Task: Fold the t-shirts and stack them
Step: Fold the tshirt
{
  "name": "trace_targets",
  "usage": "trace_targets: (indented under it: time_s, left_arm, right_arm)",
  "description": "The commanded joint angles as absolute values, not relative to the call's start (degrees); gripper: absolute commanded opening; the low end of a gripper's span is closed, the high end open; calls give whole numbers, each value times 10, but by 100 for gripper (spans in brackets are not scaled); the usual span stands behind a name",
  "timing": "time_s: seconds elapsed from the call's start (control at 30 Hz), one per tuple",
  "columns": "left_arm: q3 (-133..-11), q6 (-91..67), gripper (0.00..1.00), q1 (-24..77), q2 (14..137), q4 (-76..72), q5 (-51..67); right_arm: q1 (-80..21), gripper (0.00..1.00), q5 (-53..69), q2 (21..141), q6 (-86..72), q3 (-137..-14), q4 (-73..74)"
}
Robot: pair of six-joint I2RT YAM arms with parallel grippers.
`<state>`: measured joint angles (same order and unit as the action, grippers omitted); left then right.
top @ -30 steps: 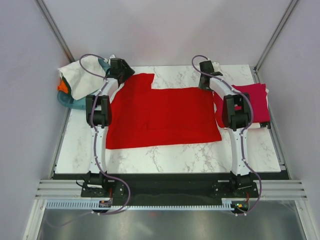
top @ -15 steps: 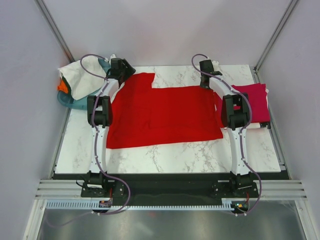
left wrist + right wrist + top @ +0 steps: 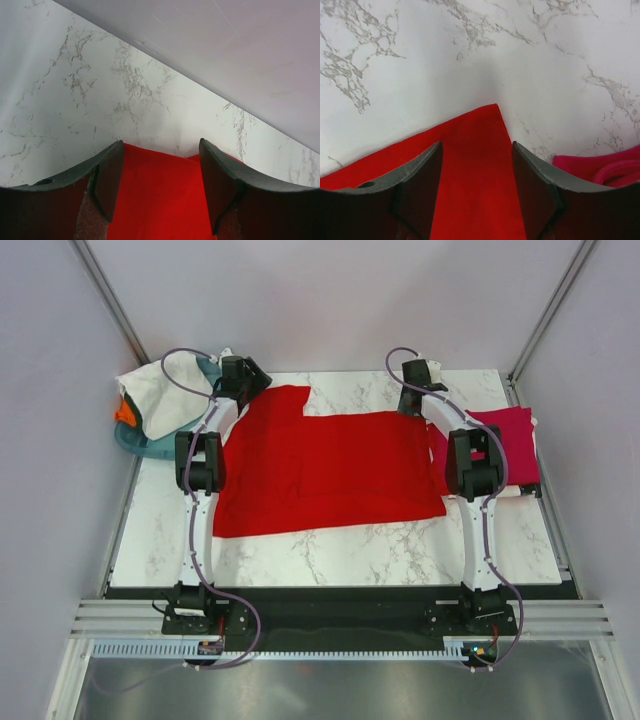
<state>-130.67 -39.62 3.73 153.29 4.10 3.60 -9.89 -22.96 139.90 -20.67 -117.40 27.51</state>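
Observation:
The bright red t-shirt (image 3: 320, 475) lies spread flat across the middle of the table. My left gripper (image 3: 252, 386) is open just above its far left sleeve; in the left wrist view (image 3: 160, 185) the red cloth (image 3: 155, 200) lies between the open fingers. My right gripper (image 3: 411, 400) is open over the shirt's far right corner (image 3: 480, 150), as the right wrist view (image 3: 477, 185) shows. The crimson-pink shirt (image 3: 512, 445) lies folded at the right edge and shows in the right wrist view (image 3: 610, 167). The white shirt (image 3: 160, 395) is draped over the basket at the far left.
The teal basket (image 3: 135, 445) sits at the table's far left corner with something orange (image 3: 124, 412) in it. Grey walls close in the back and both sides. Bare marble (image 3: 330, 555) lies in front of the red shirt.
My right gripper has shifted slightly back and to the right at the shirt's far right corner. The left arm has barely moved. The red shirt lies the same.

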Motion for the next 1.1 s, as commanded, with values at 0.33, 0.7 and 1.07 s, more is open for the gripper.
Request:
trace_targets:
  time_s: [0.33,0.7,1.07]
  left_arm:
    - [-1303,-323,79,36,1454,4,11]
    - [-1276,-308,78,35,1447,7,18]
    - [-1276,-297,77,30,1455,24,26]
  right_arm:
    - [-78,70,-195,1357,-195,-1217,257]
    - [-64,64,-148,1427,-206,-1253,258]
    - [-62,35,-107,1455,-222,-1257,258]
